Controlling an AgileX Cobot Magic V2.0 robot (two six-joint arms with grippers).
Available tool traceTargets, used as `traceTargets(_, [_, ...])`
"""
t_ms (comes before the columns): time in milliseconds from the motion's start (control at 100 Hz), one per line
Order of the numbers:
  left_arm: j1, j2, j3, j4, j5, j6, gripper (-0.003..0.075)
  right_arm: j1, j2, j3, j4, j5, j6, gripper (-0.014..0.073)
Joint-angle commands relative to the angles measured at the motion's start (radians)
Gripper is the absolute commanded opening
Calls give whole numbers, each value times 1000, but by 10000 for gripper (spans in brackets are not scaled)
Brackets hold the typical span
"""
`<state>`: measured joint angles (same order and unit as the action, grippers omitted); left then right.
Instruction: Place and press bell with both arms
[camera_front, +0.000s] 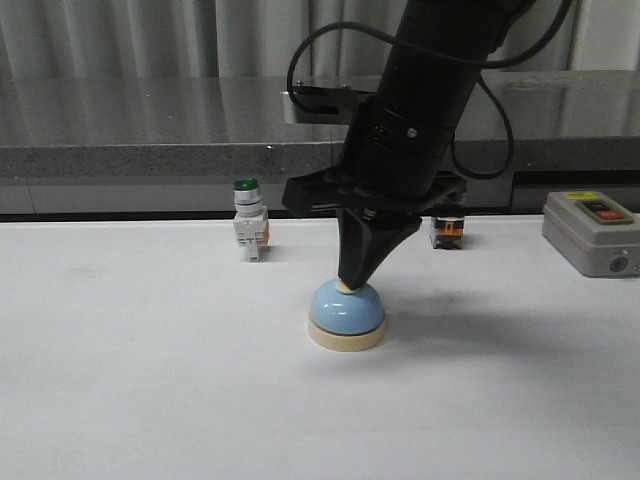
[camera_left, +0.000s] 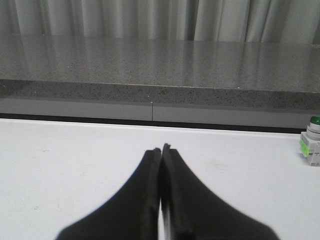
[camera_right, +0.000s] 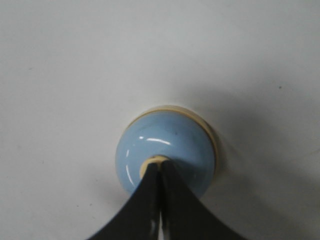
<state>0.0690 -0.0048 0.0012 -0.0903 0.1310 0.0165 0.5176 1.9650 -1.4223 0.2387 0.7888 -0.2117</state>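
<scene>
Bell sits nearest, upright on the table, so placing looks done and pressing is under way. Left gripper shows only in its wrist view, jaws closed on nothing, well away. Right gripper, jaws closed together, stands directly above the bell, tips touching its button.

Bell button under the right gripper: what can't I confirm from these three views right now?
- Button travel: the shut right gripper tips cover most of the button on the bell, so pressed depth is unreadable.
- Small switch at the back: front view, partly hidden behind the arm.
- Green-capped switch: left wrist view, cut off by the frame edge.
- Left gripper: absent from the front view.
</scene>
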Motion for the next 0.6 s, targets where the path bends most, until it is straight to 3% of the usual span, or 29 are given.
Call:
traceTargets(0, [0,-30,42,-3,-78,-10,-20,-1,-55,-31,12,-8,-13,-60])
traceTargets(350, [0,-30,42,-3,-78,-10,-20,-9,-131,-31,12,-13,-12,-60])
traceTargets(590, [0,-30,42,-3,-78,-10,-20,-90,-220,-20,12,20,7,-60])
